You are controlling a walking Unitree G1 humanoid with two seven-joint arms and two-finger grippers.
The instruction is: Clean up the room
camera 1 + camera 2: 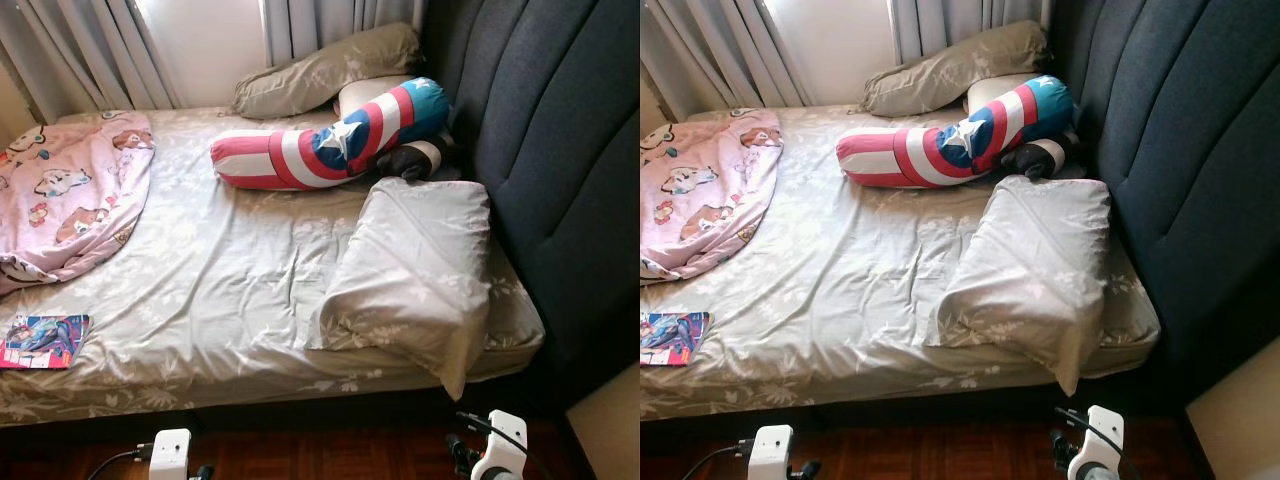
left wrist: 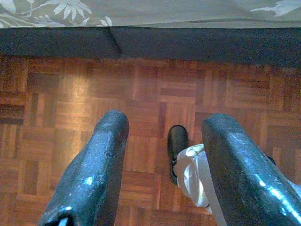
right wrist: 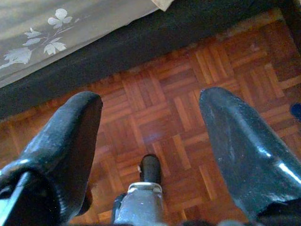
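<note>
Facing the bed [image 1: 250,280], we see the grey pillow [image 1: 415,270] hanging askew off its near edge, long axis along the headboard, nearer our right claw [image 3: 150,141]; the left claw [image 2: 162,155] hangs too, both spread and empty over the floor [image 2: 141,94].

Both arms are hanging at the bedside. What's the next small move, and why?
Probably raise the left pincer toward the comic book at the near left edge of the bed. It looks like the loosest clutter and lies on that arm's side; both pincers hang open over the parquet floor, holding nothing.
</note>
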